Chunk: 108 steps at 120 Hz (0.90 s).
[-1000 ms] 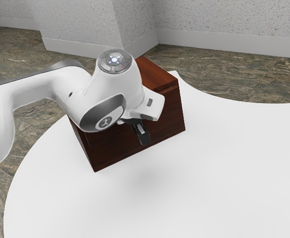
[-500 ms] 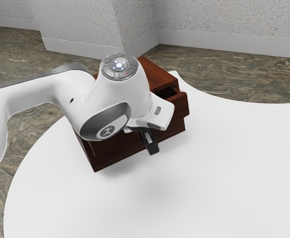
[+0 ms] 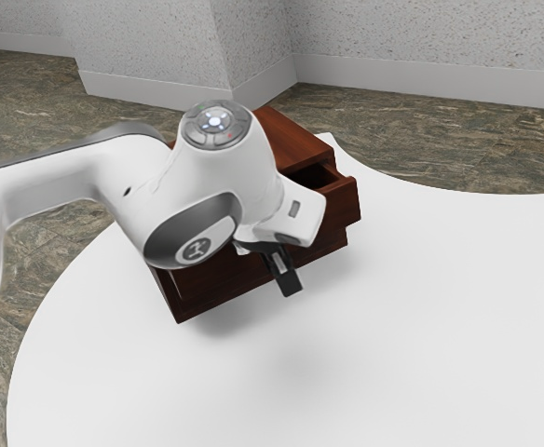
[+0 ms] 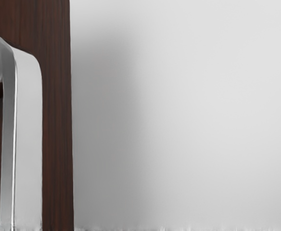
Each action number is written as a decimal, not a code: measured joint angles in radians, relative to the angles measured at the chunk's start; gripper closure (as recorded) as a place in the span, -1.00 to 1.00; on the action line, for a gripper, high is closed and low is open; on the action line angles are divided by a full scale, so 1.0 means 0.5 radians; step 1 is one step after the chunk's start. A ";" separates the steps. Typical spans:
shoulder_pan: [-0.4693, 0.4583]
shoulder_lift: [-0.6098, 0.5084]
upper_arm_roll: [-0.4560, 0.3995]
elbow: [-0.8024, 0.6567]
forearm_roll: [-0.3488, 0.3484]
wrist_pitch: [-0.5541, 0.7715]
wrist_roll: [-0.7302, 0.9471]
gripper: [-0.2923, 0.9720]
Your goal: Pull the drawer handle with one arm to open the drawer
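On the table [image 3: 440,317], the drawer [image 3: 339,200] juts from its box [image 3: 207,284]; whether the gripper [image 3: 287,277] holds anything is unclear.

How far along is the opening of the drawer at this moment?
Done: the drawer sticks partly out of the cabinet, its dark inside showing. In hand: the gripper sits at the drawer's front, close to the metal handle. Left: perhaps more pulling, if a wider opening is wanted.
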 joint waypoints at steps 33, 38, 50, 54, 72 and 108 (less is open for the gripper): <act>0.041 -0.043 -0.054 -0.043 -0.028 0.001 -0.009 -0.52; 0.038 -0.048 -0.063 -0.046 -0.030 0.001 -0.010 -0.52; 0.023 -0.066 -0.095 -0.060 -0.032 0.000 -0.016 -0.50; 0.010 -0.072 -0.103 -0.068 -0.033 -0.001 -0.018 -0.50; -0.083 -0.082 -0.124 -0.082 -0.065 -0.002 -0.023 -0.54; -0.105 -0.105 -0.142 -0.106 -0.218 -0.007 -0.024 -0.50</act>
